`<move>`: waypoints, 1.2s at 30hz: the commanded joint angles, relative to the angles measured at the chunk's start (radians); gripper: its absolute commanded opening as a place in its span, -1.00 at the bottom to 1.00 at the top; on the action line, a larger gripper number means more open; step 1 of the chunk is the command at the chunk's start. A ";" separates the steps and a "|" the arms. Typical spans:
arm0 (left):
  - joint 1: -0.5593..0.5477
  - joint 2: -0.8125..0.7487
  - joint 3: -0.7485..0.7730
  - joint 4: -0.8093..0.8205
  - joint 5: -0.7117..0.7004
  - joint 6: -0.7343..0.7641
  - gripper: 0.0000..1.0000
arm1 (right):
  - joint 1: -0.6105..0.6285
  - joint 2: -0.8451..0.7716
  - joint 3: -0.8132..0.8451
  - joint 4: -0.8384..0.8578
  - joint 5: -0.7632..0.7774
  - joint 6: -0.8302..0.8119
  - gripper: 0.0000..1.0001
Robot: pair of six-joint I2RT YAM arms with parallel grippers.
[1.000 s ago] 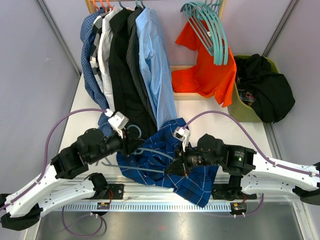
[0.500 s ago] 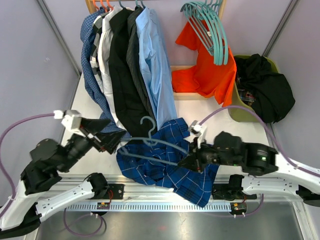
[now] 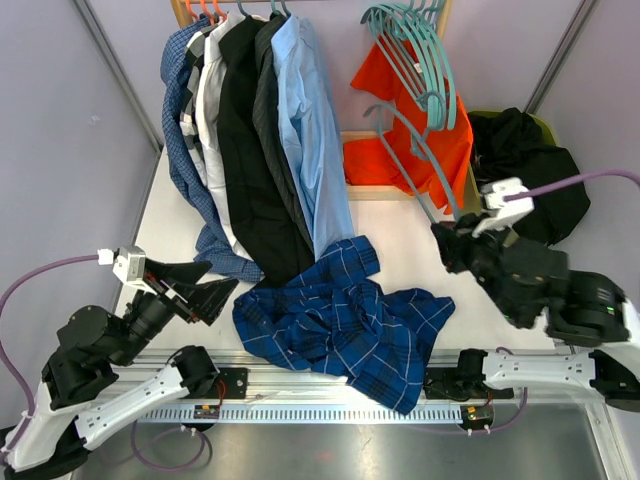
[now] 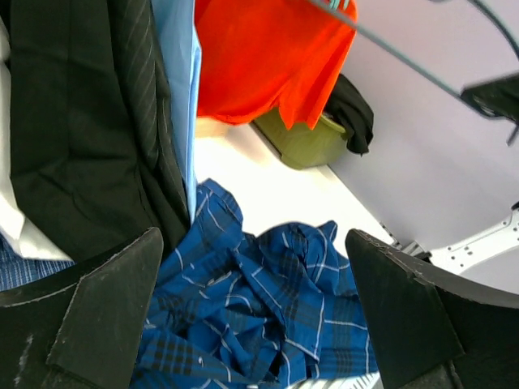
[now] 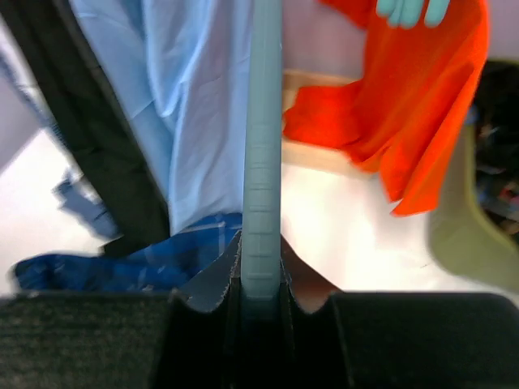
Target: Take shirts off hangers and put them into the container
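The white table (image 3: pixel 400 250) carries 1 loose shirt: the dark blue check shirt (image 3: pixel 340 330), crumpled in a heap by the near edge, just right of the middle. At the far right corner stands the olive tub (image 4: pixel 304 146). The tails of the gingham shirt (image 3: pixel 215 245) and the black shirt (image 3: pixel 280 250) hang down onto the tabletop, the black one touching the heap.

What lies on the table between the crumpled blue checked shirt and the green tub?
Nothing: only bare white tabletop lies between the checked shirt and the green tub, clearest in the left wrist view.
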 commanded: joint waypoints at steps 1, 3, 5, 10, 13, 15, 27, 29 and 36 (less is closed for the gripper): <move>0.001 -0.038 -0.021 0.018 -0.006 -0.044 0.98 | -0.006 0.099 0.012 0.218 0.249 -0.225 -1.00; 0.001 -0.041 -0.036 0.024 0.000 -0.050 0.98 | -0.051 0.160 0.051 0.271 0.197 -0.257 -1.00; 0.003 -0.038 -0.048 0.037 0.017 -0.051 0.98 | -0.250 0.211 0.121 0.241 -0.022 -0.227 -1.00; 0.001 -0.035 -0.056 0.049 0.035 -0.045 0.98 | -0.565 0.381 0.178 0.248 -0.435 -0.190 -1.00; 0.003 -0.043 -0.067 0.063 0.041 -0.048 0.98 | -0.666 0.482 0.247 0.290 -0.582 -0.188 -1.00; 0.003 -0.044 -0.068 0.063 0.046 -0.048 0.97 | -0.709 0.559 0.317 0.314 -0.643 -0.192 -1.00; 0.003 -0.055 -0.085 0.074 0.064 -0.050 0.98 | -0.842 0.923 0.844 0.232 -0.818 -0.205 -1.00; 0.001 -0.057 -0.085 0.074 0.063 -0.053 0.98 | -0.871 0.970 0.897 0.233 -0.835 -0.198 -1.00; 0.003 -0.063 -0.071 0.054 0.057 -0.048 0.98 | -0.951 1.076 0.997 0.181 -0.917 -0.139 -1.00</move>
